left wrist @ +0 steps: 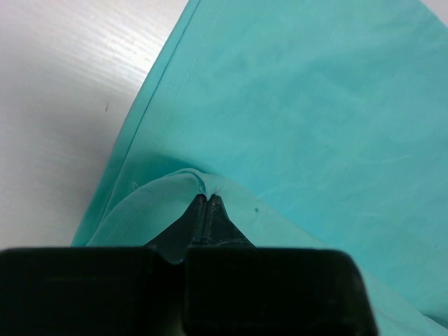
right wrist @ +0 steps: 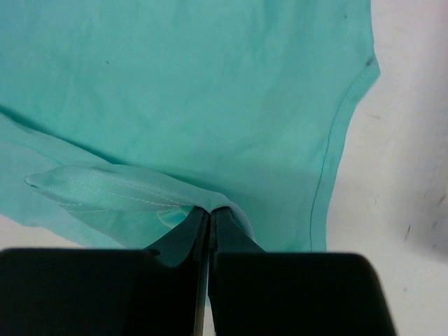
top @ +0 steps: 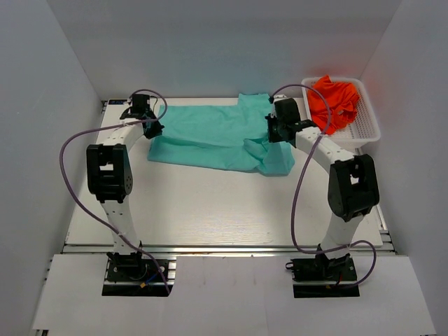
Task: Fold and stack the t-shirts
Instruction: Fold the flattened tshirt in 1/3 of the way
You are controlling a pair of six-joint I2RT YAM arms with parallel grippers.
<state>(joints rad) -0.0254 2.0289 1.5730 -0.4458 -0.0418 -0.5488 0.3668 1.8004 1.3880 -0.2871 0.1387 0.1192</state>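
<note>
A teal t-shirt (top: 213, 134) lies spread across the far half of the table, partly folded over itself. My left gripper (top: 149, 127) is shut on its left edge; the left wrist view shows the gripper (left wrist: 207, 196) pinching a raised fold of teal t-shirt (left wrist: 315, 105). My right gripper (top: 273, 131) is shut on the shirt's right side, where a sleeve hangs toward the front. Seen from the right wrist, the gripper (right wrist: 211, 209) clamps a stitched hem of the teal t-shirt (right wrist: 210, 84). An orange-red t-shirt (top: 334, 102) lies crumpled in the basket.
A white perforated basket (top: 367, 127) stands at the far right corner of the table (top: 210, 210). Purple cables loop from both arms. Grey walls close in the left, right and back sides.
</note>
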